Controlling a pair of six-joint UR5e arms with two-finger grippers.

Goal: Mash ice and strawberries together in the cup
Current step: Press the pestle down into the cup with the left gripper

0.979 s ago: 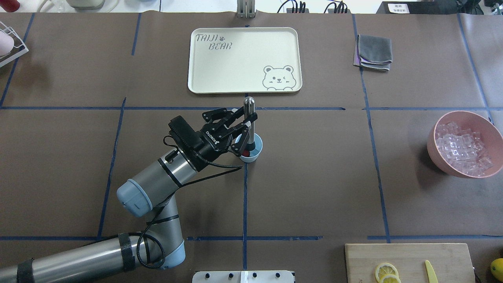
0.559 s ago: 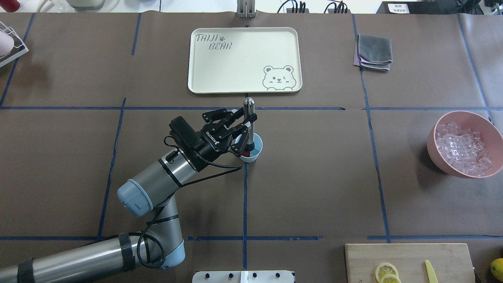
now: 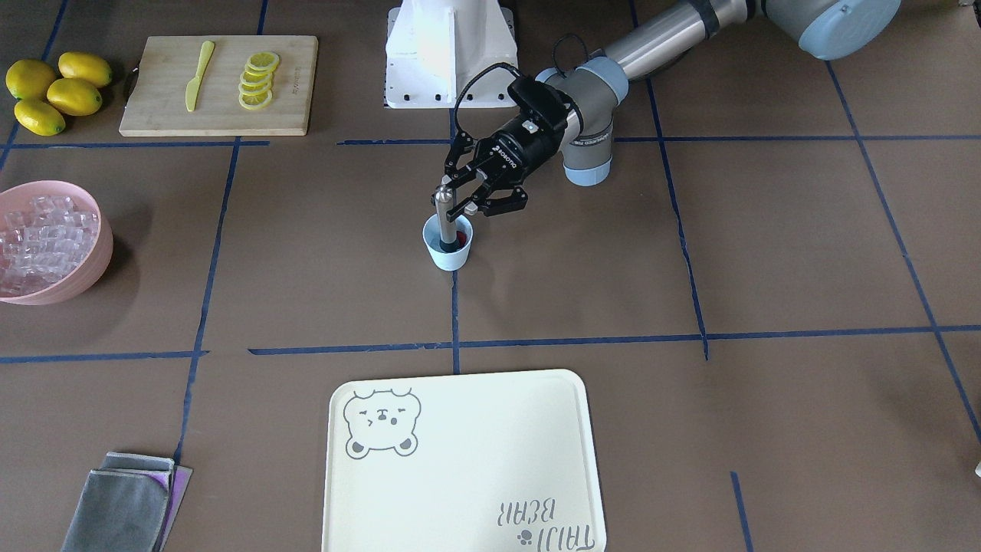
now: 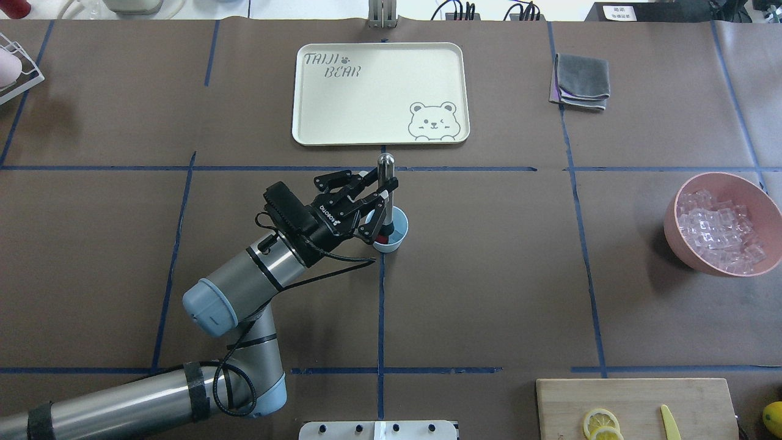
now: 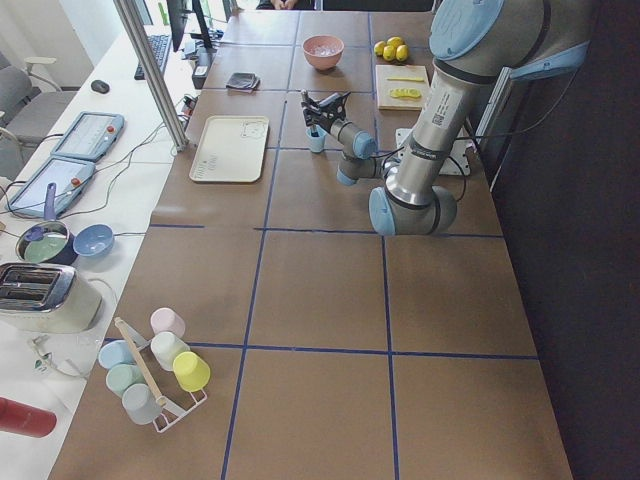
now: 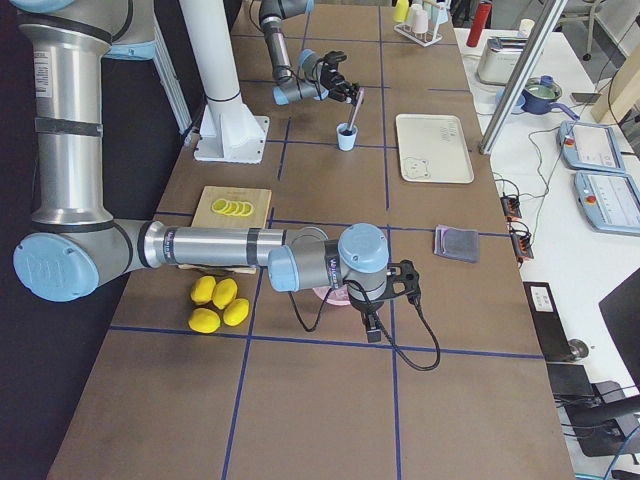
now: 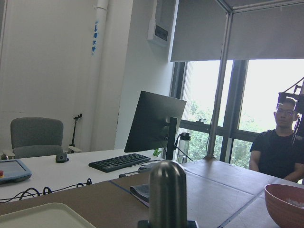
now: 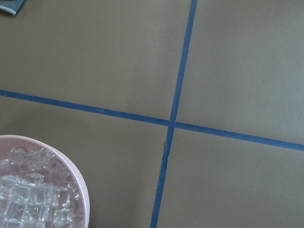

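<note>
In the overhead view the muddler (image 4: 386, 174) and the left claw (image 4: 385, 195) clamped on its shaft cover much of the pale-blue cup's (image 4: 401, 234) mouth. Only a sliver of the dark-red strawberry piece (image 4: 382, 239) shows, and what else lies in the cup cannot be told. The muddler's lower end is hidden inside the cup. In the right side view the right claw (image 6: 398, 283) hangs open near the pink bowl, in plain sight. The pink bowl (image 8: 80, 190) is cut off by the right wrist view's corner. The overhead view's edges cut off the cutting board (image 4: 635, 397) and a lemon (image 4: 773, 418).
</note>
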